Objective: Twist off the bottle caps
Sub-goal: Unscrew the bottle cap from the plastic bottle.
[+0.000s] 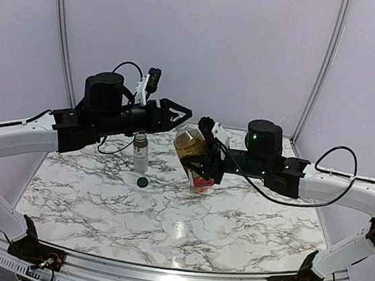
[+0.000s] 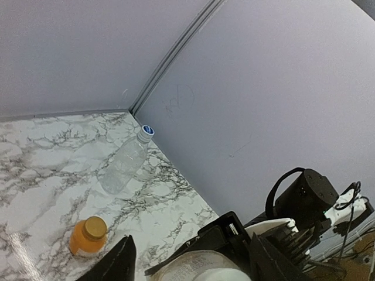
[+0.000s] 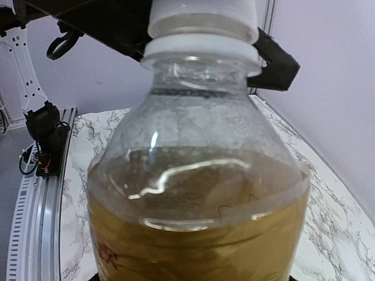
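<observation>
My right claw (image 1: 202, 164) clamps the tilted tea bottle (image 1: 188, 144). My left claw (image 1: 184, 118) gapes astride its white cap (image 3: 202, 14) — only the left wrist shows the juice bottle (image 2: 88, 236) and clear bottle (image 2: 123, 167), hidden overhead behind my right arm.

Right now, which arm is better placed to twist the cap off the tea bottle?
Left. The left gripper sits open around the white cap of the tea bottle, a finger on each side. The right gripper is clamped on the bottle's body, holding it tilted.
</observation>
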`<control>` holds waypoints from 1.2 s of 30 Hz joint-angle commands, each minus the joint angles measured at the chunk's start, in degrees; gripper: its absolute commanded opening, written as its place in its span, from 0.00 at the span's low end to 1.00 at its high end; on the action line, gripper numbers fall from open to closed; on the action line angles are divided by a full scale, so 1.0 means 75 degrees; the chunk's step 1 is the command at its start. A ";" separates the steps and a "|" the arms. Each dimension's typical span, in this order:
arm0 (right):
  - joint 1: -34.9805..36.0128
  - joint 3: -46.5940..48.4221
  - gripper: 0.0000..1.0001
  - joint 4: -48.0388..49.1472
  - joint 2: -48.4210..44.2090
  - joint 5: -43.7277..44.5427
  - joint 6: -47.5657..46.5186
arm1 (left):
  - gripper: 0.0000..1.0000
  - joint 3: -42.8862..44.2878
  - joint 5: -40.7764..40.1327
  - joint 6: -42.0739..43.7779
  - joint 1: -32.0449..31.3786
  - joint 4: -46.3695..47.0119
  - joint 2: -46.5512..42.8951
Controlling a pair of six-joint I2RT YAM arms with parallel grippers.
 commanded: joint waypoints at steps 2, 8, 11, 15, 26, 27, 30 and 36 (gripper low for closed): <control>-0.0253 -0.0095 0.40 0.0465 -0.0296 -0.1101 0.0305 | 0.79 0.0027 0.0457 0.0973 0.0091 0.0035 -0.0548; -0.0371 -0.0041 0.40 0.0502 -0.0251 -0.2413 0.0498 | 0.89 -0.0127 0.2074 0.2110 0.0353 0.0108 -0.0903; -0.0377 0.0062 0.40 0.0479 -0.0170 -0.3037 0.0595 | 0.90 -0.0125 0.3151 0.2500 0.0490 0.0203 -0.0942; -0.0374 0.0171 0.41 0.0551 -0.0010 -0.3815 0.0791 | 0.90 -0.0126 0.4224 0.3101 0.0544 0.0348 -0.0912; -0.0374 0.0261 0.41 0.0810 0.0252 -0.4824 0.1090 | 0.75 0.0108 0.5736 0.3430 0.0557 0.1015 -0.0297; -0.0375 0.0261 0.41 0.0807 0.0251 -0.4833 0.1099 | 0.74 0.0100 0.5771 0.3440 0.0557 0.1045 -0.0261; -0.0379 0.0250 0.41 0.0804 0.0251 -0.4826 0.1097 | 0.70 0.0033 0.5864 0.3455 0.0560 0.1155 -0.0211; -0.0379 0.0250 0.41 0.0807 0.0296 -0.4813 0.1099 | 0.62 -0.0068 0.5876 0.3391 0.0559 0.1335 -0.0210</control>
